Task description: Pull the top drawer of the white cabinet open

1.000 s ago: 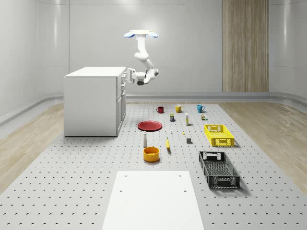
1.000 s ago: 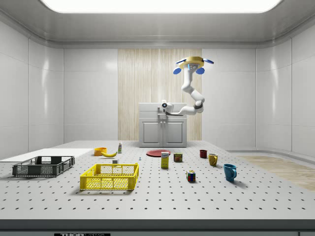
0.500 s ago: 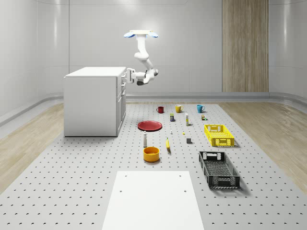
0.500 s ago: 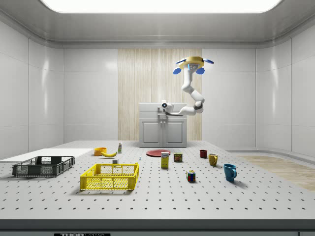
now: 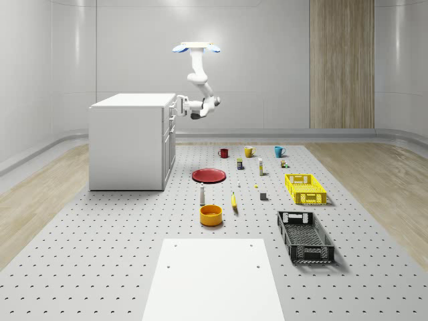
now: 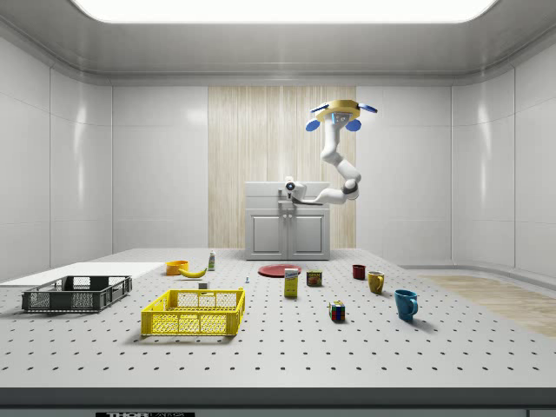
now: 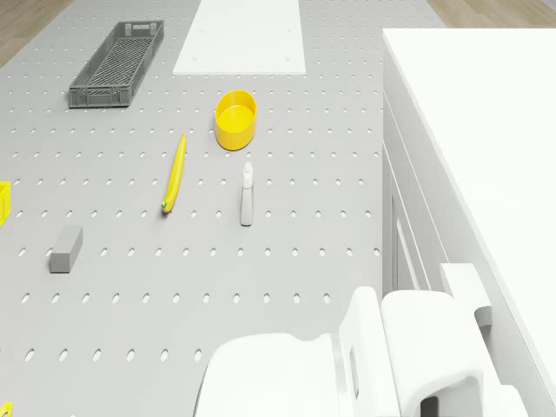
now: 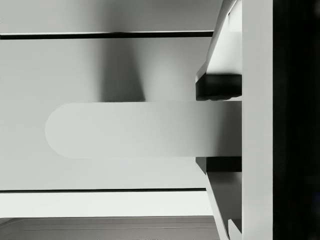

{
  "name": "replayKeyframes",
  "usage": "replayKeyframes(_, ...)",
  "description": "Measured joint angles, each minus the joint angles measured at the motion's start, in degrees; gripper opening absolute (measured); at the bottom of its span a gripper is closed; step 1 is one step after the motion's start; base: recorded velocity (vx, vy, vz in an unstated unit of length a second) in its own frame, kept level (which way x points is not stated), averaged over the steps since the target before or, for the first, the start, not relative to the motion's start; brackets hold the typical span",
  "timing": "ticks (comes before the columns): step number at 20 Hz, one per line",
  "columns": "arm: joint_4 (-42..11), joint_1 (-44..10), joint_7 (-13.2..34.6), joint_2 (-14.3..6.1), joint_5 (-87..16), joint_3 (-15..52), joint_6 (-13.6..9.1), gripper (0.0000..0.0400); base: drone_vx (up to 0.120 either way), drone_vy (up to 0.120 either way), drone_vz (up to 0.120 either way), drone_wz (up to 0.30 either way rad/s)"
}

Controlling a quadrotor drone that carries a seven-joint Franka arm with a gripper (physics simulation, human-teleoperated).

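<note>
The white cabinet (image 5: 127, 144) (image 6: 287, 230) stands at the whole-scene view's left. Its top drawer (image 5: 170, 111) sits flush, pushed in. The drone (image 5: 196, 47) (image 6: 339, 111) hovers high in front of the cabinet's drawer face, its arm bent down toward it. My gripper (image 5: 178, 105) (image 6: 289, 186) is right at the top drawer's front. In the wrist view the flat, round-ended drawer handle (image 8: 125, 130) lies between the two dark finger pads (image 8: 220, 87), which press on both its sides. The gripper (image 8: 218, 129) is shut on that handle. The drone view has the gripper (image 7: 465, 295) against the cabinet's front (image 7: 408, 208).
On the pegboard floor in front of the cabinet lie a red plate (image 5: 208, 175), a white bottle (image 5: 202, 194), an orange bowl (image 5: 210, 215) and a banana (image 5: 234, 201). Three mugs (image 5: 249, 152) stand further back. A yellow crate (image 5: 305, 188) and a black crate (image 5: 305, 236) sit right.
The fingers have closed from well apart onto the drawer handle. The arm's elbow has edged slightly toward the cabinet. The drone hovers in the same place and the drawer has not moved.
</note>
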Motion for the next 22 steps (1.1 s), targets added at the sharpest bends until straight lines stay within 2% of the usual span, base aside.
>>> replayKeyframes(6, -0.2, -1.1, -1.1, -0.2, -0.7, -0.7, -1.4, 0.0117, 0.000, 0.000, 0.000, 0.000)
replayKeyframes(7, -0.3, -1.3, -2.4, -0.3, -1.2, -0.8, -1.5, 0.0133, 0.000, 0.000, 0.000, 0.000)
replayKeyframes(8, -0.6, -1.6, -4.8, 0.0, -1.3, -1.3, -2.0, 0.0170, 0.000, 0.000, 0.000, 0.000)
replayKeyframes(9, -0.8, -1.5, -4.1, 0.2, -5.4, -2.4, -2.2, 0.0305, 0.000, 0.000, 0.000, 0.000)
replayKeyframes(10, -0.1, -0.2, -0.7, -1.6, -8.9, -3.9, -1.9, 0.0276, 0.000, 0.000, 0.000, 0.000)
replayKeyframes(11, -0.1, 0.3, -0.4, -2.0, -8.7, -4.3, -1.6, 0.0238, 0.000, 0.000, 0.000, 0.000)
replayKeyframes(12, -0.3, 0.4, -2.1, -1.9, -8.1, -4.6, -1.6, 0.0236, 0.000, 0.000, 0.000, 0.000)
replayKeyframes(13, 0.0, 0.7, 1.4, -2.6, -8.8, -4.8, -1.4, 0.0208, 0.000, 0.000, 0.000, 0.000)
replayKeyframes(15, -0.1, 0.7, 1.4, -3.1, -8.4, -5.4, -1.7, 0.0168, 0.000, 0.000, 0.000, 0.000)
replayKeyframes(18, -0.1, 0.1, 1.3, -3.7, -8.6, -6.5, -2.7, 0.0135, 0.000, 0.000, 0.000, 0.000)
replayKeyframes(22, 0.1, -1.0, 1.7, -4.4, -10.0, -8.3, -4.7, 0.0116, 0.000, 0.000, 0.000, 0.000)
